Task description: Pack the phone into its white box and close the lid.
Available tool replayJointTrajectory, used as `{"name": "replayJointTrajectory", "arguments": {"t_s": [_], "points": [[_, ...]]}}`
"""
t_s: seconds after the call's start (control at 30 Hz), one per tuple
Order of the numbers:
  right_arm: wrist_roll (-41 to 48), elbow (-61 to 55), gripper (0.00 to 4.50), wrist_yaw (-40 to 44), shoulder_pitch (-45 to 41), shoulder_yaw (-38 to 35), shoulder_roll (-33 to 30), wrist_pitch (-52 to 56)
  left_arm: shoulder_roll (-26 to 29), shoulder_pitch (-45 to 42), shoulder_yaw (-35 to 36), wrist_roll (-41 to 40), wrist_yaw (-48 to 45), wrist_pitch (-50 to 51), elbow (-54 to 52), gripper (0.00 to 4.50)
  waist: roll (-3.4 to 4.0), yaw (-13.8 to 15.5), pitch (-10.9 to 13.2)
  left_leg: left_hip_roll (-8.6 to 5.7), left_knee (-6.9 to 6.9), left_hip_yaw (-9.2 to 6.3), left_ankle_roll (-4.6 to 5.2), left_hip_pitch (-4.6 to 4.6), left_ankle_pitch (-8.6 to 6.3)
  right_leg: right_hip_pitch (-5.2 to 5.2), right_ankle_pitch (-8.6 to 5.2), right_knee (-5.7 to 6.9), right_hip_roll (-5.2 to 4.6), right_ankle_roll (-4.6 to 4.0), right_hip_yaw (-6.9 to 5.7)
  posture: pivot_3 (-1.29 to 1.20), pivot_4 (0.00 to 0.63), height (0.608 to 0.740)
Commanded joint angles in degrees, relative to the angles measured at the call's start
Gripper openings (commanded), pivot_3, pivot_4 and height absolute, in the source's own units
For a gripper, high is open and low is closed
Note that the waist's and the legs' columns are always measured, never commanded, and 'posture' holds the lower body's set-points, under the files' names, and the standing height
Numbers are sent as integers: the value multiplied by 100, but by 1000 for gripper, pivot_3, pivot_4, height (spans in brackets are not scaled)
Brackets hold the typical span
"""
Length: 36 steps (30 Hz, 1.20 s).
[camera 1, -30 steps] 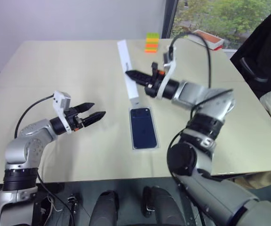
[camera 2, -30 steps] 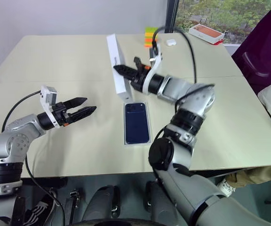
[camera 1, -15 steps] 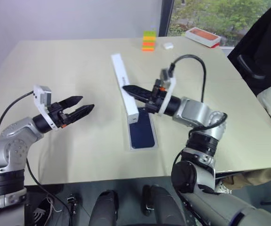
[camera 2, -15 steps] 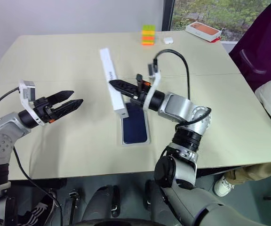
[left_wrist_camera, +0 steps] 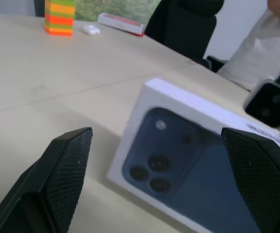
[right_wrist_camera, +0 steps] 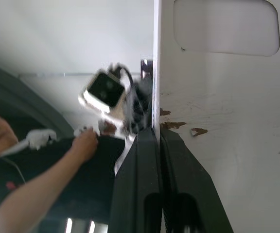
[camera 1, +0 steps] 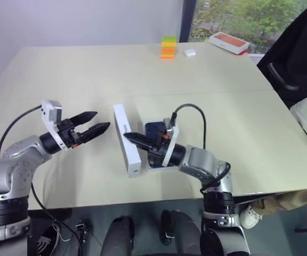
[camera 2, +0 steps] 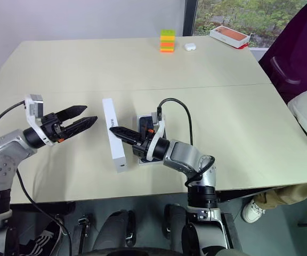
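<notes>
Head views, change: the right gripper [camera 1: 134,138] has carried the lid [camera 1: 127,140] down from high over the far table to just left of the white box [camera 1: 154,162]; its fingers are pinched shut on the lid's rim.
Head views, lid: it stands on its long edge, tilted, not yet turned over the tray, so closing is still ahead by my reading.
Head views, phone: the phone [camera 2: 145,124] lies in the white box under the right arm; most of it is covered, so I cannot tell how squarely it sits.
Head views, left gripper: the left gripper [camera 1: 91,128] hovers wide open, empty, near the lid.
Left wrist view: the lid's printed face fills the gap between the spread fingers [left_wrist_camera: 62,167], untouched.
Right wrist view: closed fingers [right_wrist_camera: 152,160] clamp the lid's edge; its white inside shows; a person [right_wrist_camera: 38,160] sits behind.
</notes>
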Motion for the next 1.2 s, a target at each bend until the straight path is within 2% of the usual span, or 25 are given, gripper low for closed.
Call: {"name": "replayJointTrajectory", "arguments": {"t_s": [0.03, 0.13, 0.23, 0.47, 0.5, 0.77, 0.9, 1.0, 1.1, 1.2], "points": [[191, -164, 53, 124, 62, 147, -93, -184, -34, 138, -13, -52, -20, -99, -293, 4500, 0, 16, 0, -1, 0, 3, 0, 1, 0, 0, 0, 0, -1, 0, 2, 0, 150, 740], [191, -141, 53, 168, 93, 239, -206, -322, -90, 257, -97, -6, -15, -115, -348, 4500, 0, 32, 0, -1, 0, 4, 0, 0, 0, 0, 0, -1, -2, 0, 5, 0, 150, 740], [191, -112, 0, 215, 150, 351, -344, -387, -147, 333, -184, -53, -48, -34, -301, 3767, 0, 40, 0, -1, 1, 4, 0, 2, 0, 1, 0, 1, -2, 0, 4, 0, 150, 740], [191, -46, 0, 453, 187, 489, -639, -542, -628, 289, -643, 261, 170, -365, -261, 291, -1, 53, -1, -1, 2, 3, 0, 2, 0, 2, 1, 2, -1, -1, 4, 0, 150, 740], [190, -49, 0, 490, 190, 521, -687, -584, -707, 278, -708, 312, 199, -423, -260, 55, 0, 55, -1, -2, 2, 4, 0, 2, 0, 2, 1, 1, -2, -1, 5, 0, 150, 740], [63, -123, 0, 746, 259, 683, -924, -788, -1022, 200, -1040, 641, 309, -753, -242, 55, -1, 59, -1, -2, 2, 4, 0, 3, 0, 1, 1, 4, 2, -1, 4, 0, 150, 740], [-125, -225, 1283, 973, 244, 679, -1172, -811, -1121, 171, -1149, 700, 315, -769, -201, 0, -1, 61, -1, -3, 4, 4, 0, 3, 0, 3, 1, 3, 0, -1, 5, 0, 150, 740], [-307, -248, 2832, 1122, 70, 592, -1492, -826, -1143, 188, -1205, 761, 280, -812, -169, 0, -1, 63, -1, -5, 5, 5, 0, 2, 0, 3, 1, 2, -2, -1, 5, 0, 150, 740], [-743, -308, 4374, 1642, -155, 589, -2157, -494, -1167, 218, -1215, 737, 271, -766, -165, 0, -1, 65, -1, -6, 6, 6, 0, 2, 0, 3, 1, 3, -2, -1, 5, 0, 150, 740], [-1372, -446, 4445, 2552, -418, 527, -3004, -192, -1223, 222, -1304, 811, 280, -834, -130, 0, -1, 71, -1, -7, 6, 7, 0, 2, 0, 3, 1, 3, 0, 0, 4, 0, 150, 740]]}}
